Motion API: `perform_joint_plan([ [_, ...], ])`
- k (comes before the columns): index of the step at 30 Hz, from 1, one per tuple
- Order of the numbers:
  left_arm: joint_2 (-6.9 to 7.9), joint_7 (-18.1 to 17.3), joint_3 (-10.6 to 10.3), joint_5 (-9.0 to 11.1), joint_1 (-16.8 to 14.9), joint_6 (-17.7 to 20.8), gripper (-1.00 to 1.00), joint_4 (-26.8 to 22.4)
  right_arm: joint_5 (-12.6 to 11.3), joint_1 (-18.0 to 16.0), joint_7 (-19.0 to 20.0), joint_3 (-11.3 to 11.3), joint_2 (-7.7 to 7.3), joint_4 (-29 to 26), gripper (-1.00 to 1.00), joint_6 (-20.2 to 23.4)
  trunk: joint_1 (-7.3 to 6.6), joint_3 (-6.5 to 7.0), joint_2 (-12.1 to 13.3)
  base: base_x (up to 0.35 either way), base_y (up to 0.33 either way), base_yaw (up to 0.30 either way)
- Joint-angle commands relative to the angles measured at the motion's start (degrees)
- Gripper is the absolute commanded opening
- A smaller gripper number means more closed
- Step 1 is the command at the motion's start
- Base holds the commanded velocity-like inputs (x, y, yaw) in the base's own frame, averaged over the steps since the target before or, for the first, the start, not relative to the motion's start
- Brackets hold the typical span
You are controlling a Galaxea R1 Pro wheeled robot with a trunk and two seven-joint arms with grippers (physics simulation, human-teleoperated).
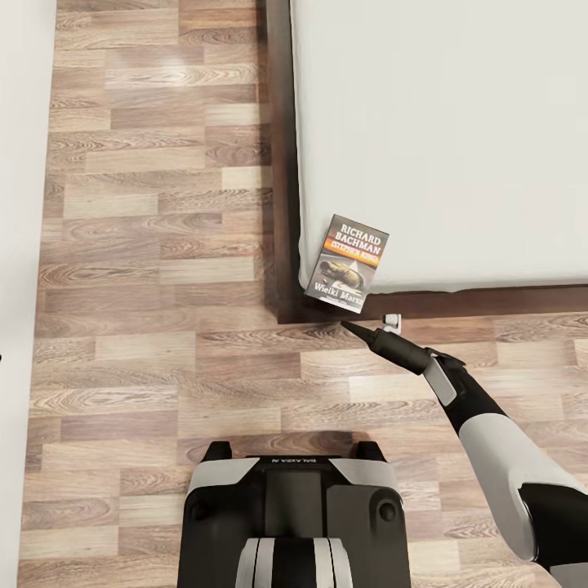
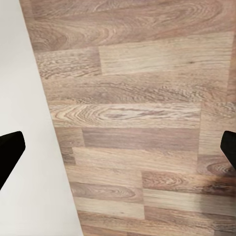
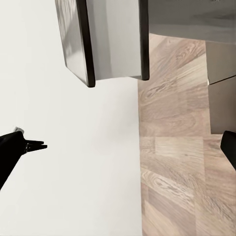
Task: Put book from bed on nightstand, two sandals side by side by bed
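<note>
From my head view, the book (image 1: 347,263) lies at the bed (image 1: 441,139) corner, overhanging the frame, at one o'clock. My right claw (image 1: 369,328), fingers apart, reaches just below it, lined up to grasp. My left claw (image 2: 118,147) hangs spread above the floor (image 1: 155,245).

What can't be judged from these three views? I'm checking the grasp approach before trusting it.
- Book, head view: its near corner overhangs the bed; how much is supported is unclear.
- Right gripper, head view: seen edge-on, so finger spacing is unreadable there.
- Left gripper, left wrist view: fingers cut off by the frame edges, all but the tips.
</note>
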Motion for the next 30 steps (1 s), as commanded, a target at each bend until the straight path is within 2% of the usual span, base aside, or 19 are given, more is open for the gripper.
perform_joint_plan([
  [1, 0.00, -0.6, 0.0, -0.5, -0.1, 0.3, 1.00, 0.0, -0.3, 0.0, 0.1, 0.0, -0.01, 0.0, 1.00, 0.6, 0.00, -0.02, 0.0, 0.000, 0.000, 0.000],
  [30, 0.00, -0.6, 0.0, -0.5, -0.1, 0.3, 1.00, 0.0, -0.4, -0.8, 0.1, -0.1, -0.28, -0.5, 1.00, 0.5, 0.00, -0.02, 0.0, 0.000, 0.000, 0.000],
])
